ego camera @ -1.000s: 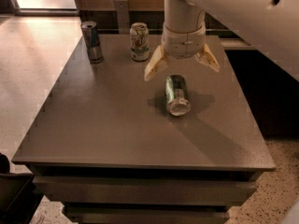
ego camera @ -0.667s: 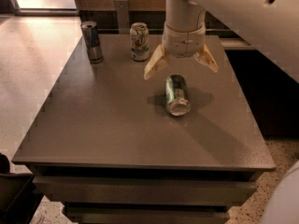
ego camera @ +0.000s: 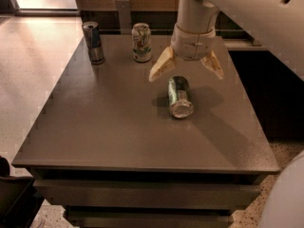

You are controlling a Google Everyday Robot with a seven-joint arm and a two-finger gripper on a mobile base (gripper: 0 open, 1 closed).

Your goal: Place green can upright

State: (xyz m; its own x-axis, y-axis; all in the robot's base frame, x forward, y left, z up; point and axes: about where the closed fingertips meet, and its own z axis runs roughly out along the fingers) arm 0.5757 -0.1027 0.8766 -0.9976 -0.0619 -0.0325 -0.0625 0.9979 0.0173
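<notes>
We see the green can [ego camera: 179, 96] lying on its side near the middle of the bench [ego camera: 118, 127], well away from every edge. Our tool [ego camera: 186, 76] hangs released just above it, fingers [ego camera: 161, 65] spread wide. A white can [ego camera: 142, 42] and a slimmer blue-and-silver can [ego camera: 93, 42] stand near the far edge.

Grey table [ego camera: 109, 127], green can [ego camera: 179, 96] lying under splayed hand [ego camera: 186, 76], white can [ego camera: 142, 42], blue can [ego camera: 93, 42] upright

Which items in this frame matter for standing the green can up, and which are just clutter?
In the job:
- green can, on its side mid-table
- gripper, open, hovering just above and behind it

Lying about:
- white can, upright near the far edge of the table
- blue-and-silver can, upright, far left
</notes>
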